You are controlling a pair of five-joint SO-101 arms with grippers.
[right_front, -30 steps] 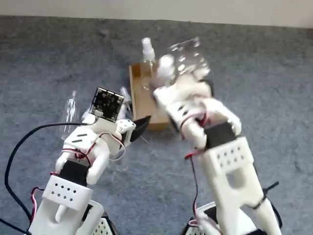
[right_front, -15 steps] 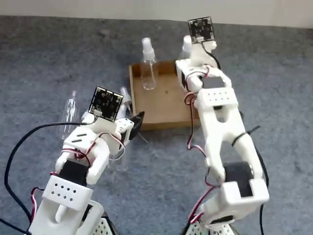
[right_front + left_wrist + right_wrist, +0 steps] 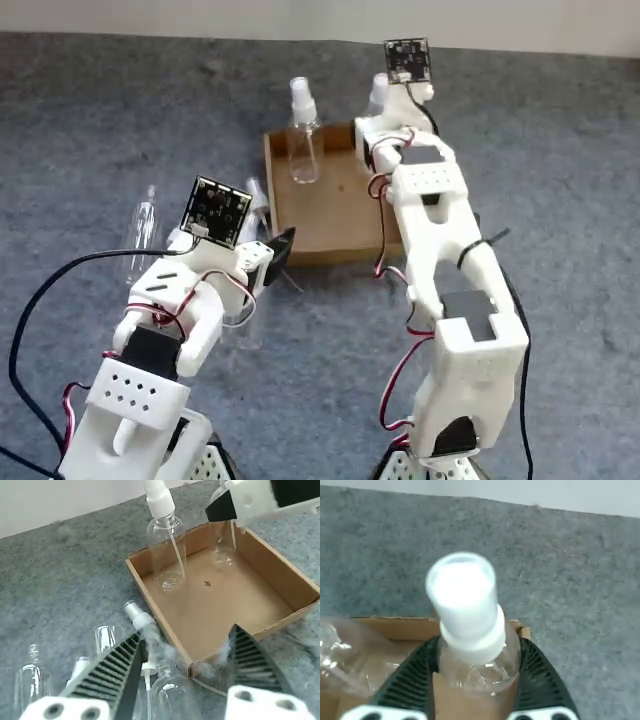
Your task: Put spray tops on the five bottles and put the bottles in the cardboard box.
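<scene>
Cardboard box point(image 3: 235, 600) on the desk point(image 3: 65, 570) holds two upright bottles with spray tops, one at each far corner. The right end effector point(image 3: 476, 672) is clamped on the first bottle point(image 3: 467, 610); the second bottle point(image 3: 167, 550) stands free. The left end effector point(image 3: 187, 635) hangs with its jaws apart above the loose bottles point(image 3: 105, 640) lying beside the box.

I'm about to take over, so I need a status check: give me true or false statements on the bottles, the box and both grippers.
1. A spray-topped bottle stands upright in the cardboard box. True.
2. The left gripper is shut on a bottle. False: it is open and holds nothing.
3. The right gripper grips a capped bottle at the box. True.
4. All five bottles are boxed. False: loose bottles lie on the carpet beside it.
</scene>
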